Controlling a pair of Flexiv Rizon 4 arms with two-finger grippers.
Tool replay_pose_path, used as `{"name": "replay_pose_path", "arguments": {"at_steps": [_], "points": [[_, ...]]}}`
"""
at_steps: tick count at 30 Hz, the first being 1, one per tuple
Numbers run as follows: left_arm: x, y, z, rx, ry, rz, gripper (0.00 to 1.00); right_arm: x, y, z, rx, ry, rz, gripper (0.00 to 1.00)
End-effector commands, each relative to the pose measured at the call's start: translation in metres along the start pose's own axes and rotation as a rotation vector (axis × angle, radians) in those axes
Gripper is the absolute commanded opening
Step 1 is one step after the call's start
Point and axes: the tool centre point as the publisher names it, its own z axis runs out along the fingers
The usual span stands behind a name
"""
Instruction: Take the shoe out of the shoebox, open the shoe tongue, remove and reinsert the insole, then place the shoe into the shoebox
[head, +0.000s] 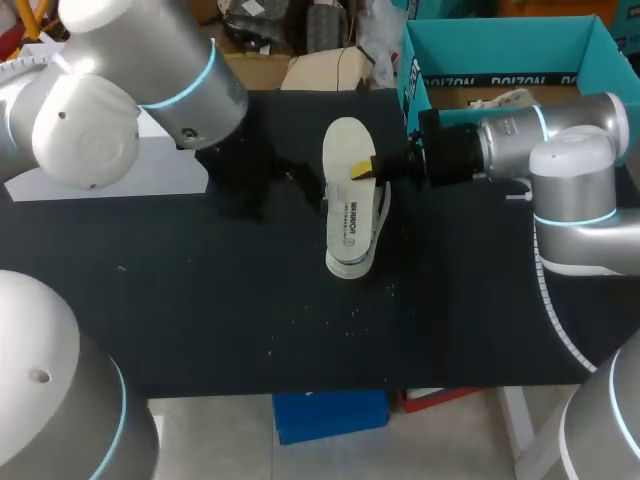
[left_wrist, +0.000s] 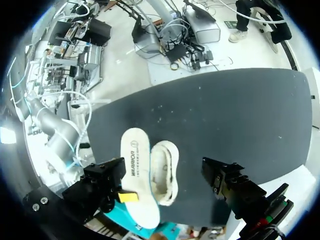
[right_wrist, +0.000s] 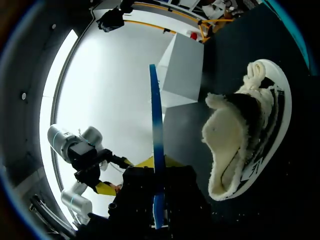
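Observation:
A white shoe (head: 352, 235) with fleece lining lies on the black table (head: 200, 300), toe toward the back edge. Its white insole (head: 345, 148) is out of the shoe and hangs over it, pinched at its edge by my right gripper (head: 368, 170), which comes in from the right. In the right wrist view the insole (right_wrist: 156, 145) shows edge-on between the fingers, with the shoe (right_wrist: 245, 135) just beside it. My left gripper (left_wrist: 165, 180) hangs open above the shoe (left_wrist: 165, 172) and the insole (left_wrist: 136, 170) and holds nothing. The teal shoebox (head: 420, 60) stands at the back right.
A white box (head: 120, 170) sits at the back left of the table, under my left arm (head: 150, 80). My right arm (head: 570, 170) crosses in front of the shoebox. Small white specks lie on the table in front of the shoe.

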Motion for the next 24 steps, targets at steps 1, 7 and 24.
{"name": "replay_pose_path", "arguments": {"at_steps": [1, 7, 24], "points": [[0.011, 0.001, 0.0, 0.045, -0.528, 0.009, 1.0, 0.0, 0.0, 0.001, -0.001, -0.001, 0.0, 0.0], [0.011, 0.001, 0.0, 0.045, -0.528, 0.009, 1.0, 0.0, 0.0, 0.001, -0.001, -0.001, 0.0, 0.0], [0.007, 0.008, 0.018, -0.309, -1.108, -0.143, 1.0, 0.0, 0.0, 0.001, -0.001, -0.001, 0.0, 0.0]]}}
